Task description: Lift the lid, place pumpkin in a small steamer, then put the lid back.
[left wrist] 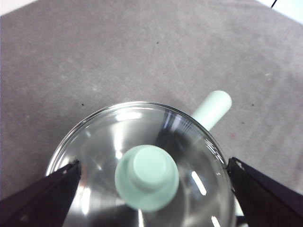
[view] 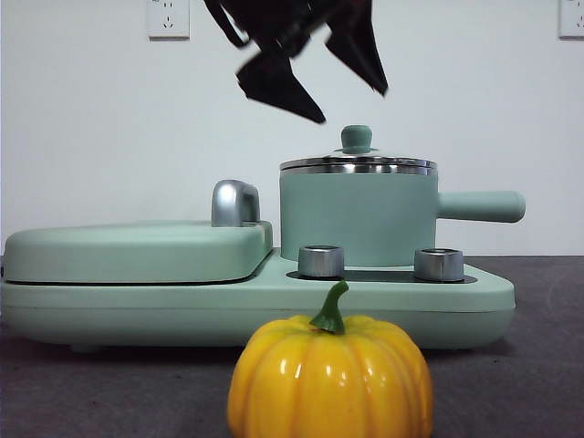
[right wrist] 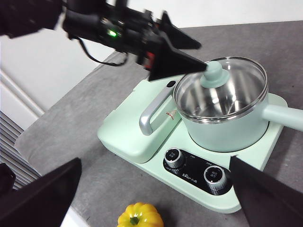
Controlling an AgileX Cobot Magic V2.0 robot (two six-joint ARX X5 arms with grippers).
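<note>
The lid (view: 357, 164) is not yet lifted and sits on the small steamer (view: 358, 217). The left gripper (view: 315, 68) is held above it with jaws spread wide. For a clean grasp, the knob (left wrist: 147, 176) should be centred between the jaws before descent, then pinched and raised straight up. In the front view the knob lies at about five o'clock from the gripper, apart from it. The pumpkin (view: 329, 378) rests on the table in front of the appliance base (view: 137, 297). The right gripper (right wrist: 156, 198) waits, jaws apart.

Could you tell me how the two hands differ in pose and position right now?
The left hand hovers open directly above the lid, near its knob; the right hand waits off to the side. The left hand is near the lid knob; the right hand is near nothing. Both are open and empty.
</note>
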